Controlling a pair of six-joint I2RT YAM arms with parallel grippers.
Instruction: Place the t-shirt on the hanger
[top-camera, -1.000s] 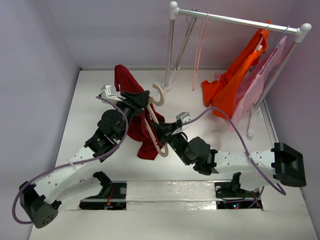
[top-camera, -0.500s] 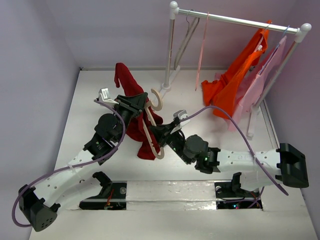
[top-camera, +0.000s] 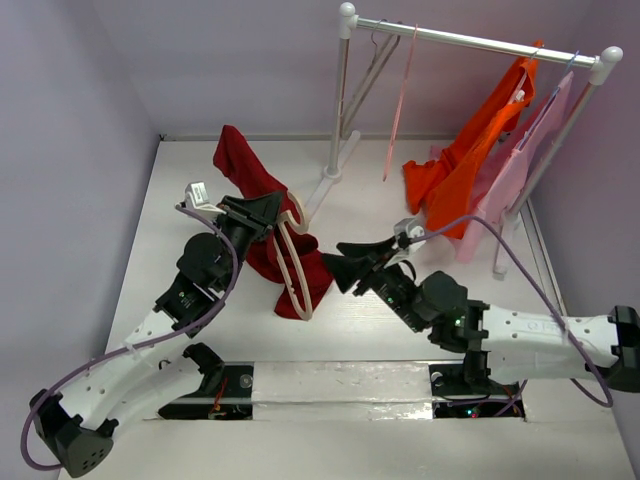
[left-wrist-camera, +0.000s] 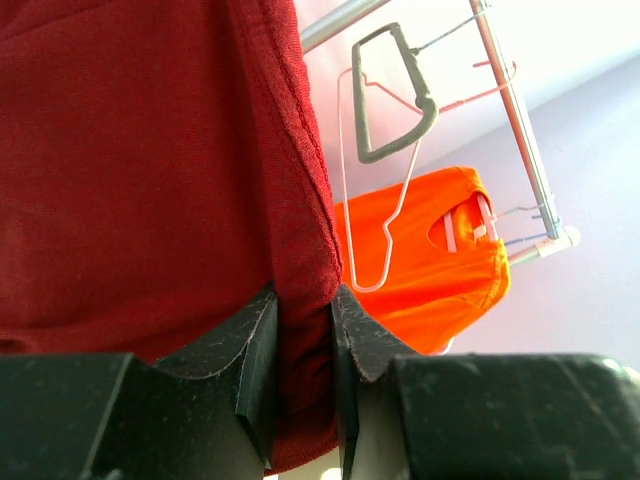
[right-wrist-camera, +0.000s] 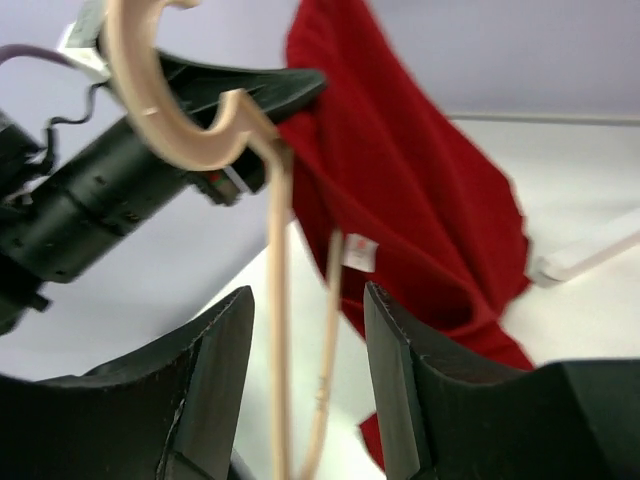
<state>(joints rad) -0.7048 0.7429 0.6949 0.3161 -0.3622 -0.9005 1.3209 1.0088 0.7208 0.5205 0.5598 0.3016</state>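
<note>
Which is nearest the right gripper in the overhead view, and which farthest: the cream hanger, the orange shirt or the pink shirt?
1. Cream hanger, just left of the right gripper.
2. Orange shirt, hanging back right.
3. Pink shirt, farther right, beyond the orange one.

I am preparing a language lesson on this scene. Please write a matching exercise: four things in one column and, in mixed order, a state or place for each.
1 left gripper
2 right gripper
3 orange garment
4 thin pink hanger

A empty, near the left end of the rail
B jaws open
C shut on the red t-shirt
D hanging near the right end of the rail

Pairs: 1-C, 2-B, 3-D, 4-A
</note>
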